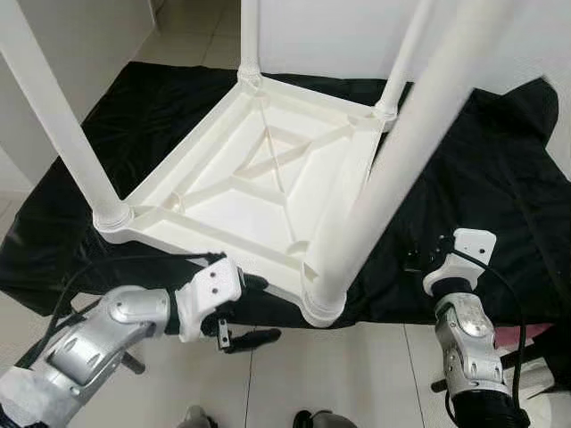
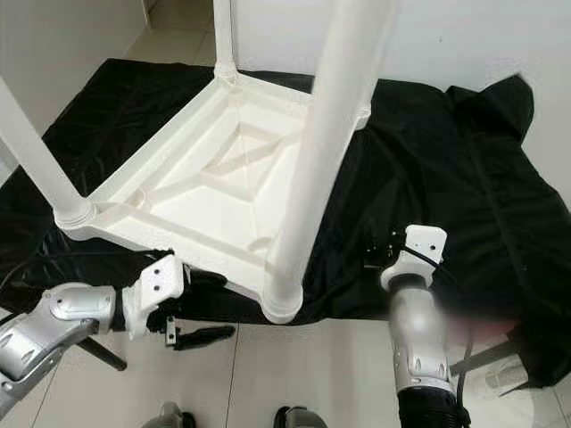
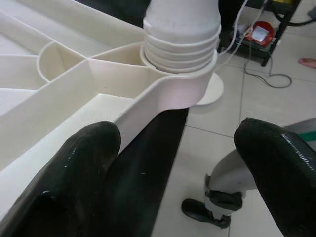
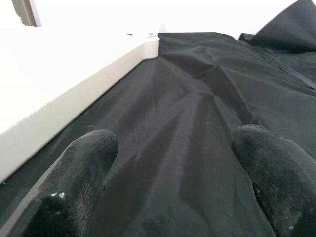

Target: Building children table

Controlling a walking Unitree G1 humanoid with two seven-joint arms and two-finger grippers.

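A white plastic children's table [image 1: 259, 187] lies upside down on a black cloth [image 1: 482, 152], with its legs standing up. The near leg [image 1: 393, 169] sits in the front corner socket [image 3: 180, 54]. My left gripper [image 1: 259, 310] is open at the table's front rim, just left of that corner. One of its fingers [image 3: 74, 168] lies close against the rim's outer face, and the other hangs over the floor. My right gripper [image 4: 175, 143] is open low over the cloth, to the right of the table, with the table's side edge [image 4: 59, 84] beside it.
The cloth-covered surface ends just in front of the table, and pale floor tiles [image 1: 348, 374] lie below. A white wall stands behind. A red item with cables [image 3: 259, 34] lies on the floor beyond the corner. My feet [image 1: 312, 417] show at the bottom.
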